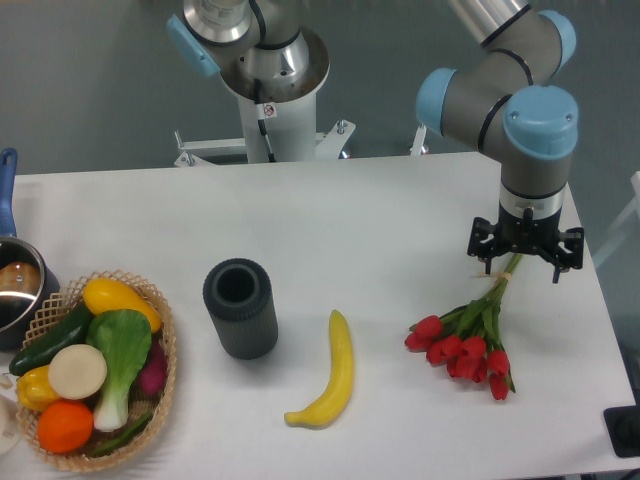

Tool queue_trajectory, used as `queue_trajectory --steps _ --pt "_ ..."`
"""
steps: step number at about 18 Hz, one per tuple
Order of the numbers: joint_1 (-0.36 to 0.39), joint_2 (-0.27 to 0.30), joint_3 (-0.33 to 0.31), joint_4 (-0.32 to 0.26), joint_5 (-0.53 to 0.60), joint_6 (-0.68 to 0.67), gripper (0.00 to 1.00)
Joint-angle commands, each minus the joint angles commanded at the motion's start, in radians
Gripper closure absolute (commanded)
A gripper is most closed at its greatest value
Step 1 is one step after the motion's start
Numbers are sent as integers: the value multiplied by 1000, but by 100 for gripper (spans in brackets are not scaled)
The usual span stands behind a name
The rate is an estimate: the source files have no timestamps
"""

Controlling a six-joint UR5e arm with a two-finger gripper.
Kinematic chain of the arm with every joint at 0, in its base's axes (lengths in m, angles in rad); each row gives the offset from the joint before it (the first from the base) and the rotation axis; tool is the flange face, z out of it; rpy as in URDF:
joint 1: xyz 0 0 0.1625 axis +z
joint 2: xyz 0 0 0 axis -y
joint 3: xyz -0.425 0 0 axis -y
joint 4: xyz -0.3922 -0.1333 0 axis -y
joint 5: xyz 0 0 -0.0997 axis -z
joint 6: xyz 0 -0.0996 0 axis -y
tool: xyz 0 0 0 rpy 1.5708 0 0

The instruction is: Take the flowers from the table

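The flowers (465, 348), a small bunch of red tulips with green stems, lie on the white table (380, 220) at the right, buds toward the front. Their stems run up and back under my gripper (521, 256). The gripper points straight down over the stem ends. Its black mount and the wrist hide the fingers, so I cannot tell whether they are closed on the stems or whether the stems are lifted.
A yellow banana (332, 375) lies left of the flowers. A dark grey cylinder cup (240, 308) stands further left. A wicker basket (165, 340) of vegetables and a pot (15, 285) sit at the left edge. The table's right edge is near the flowers.
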Motion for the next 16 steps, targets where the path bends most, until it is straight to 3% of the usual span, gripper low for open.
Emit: queue_trajectory --steps 7,12,16 --pt "-8 -5 -29 17 2 -6 0" --pt "-3 -9 -132 129 5 -6 0" --pt "-8 -38 -129 137 5 -3 0"
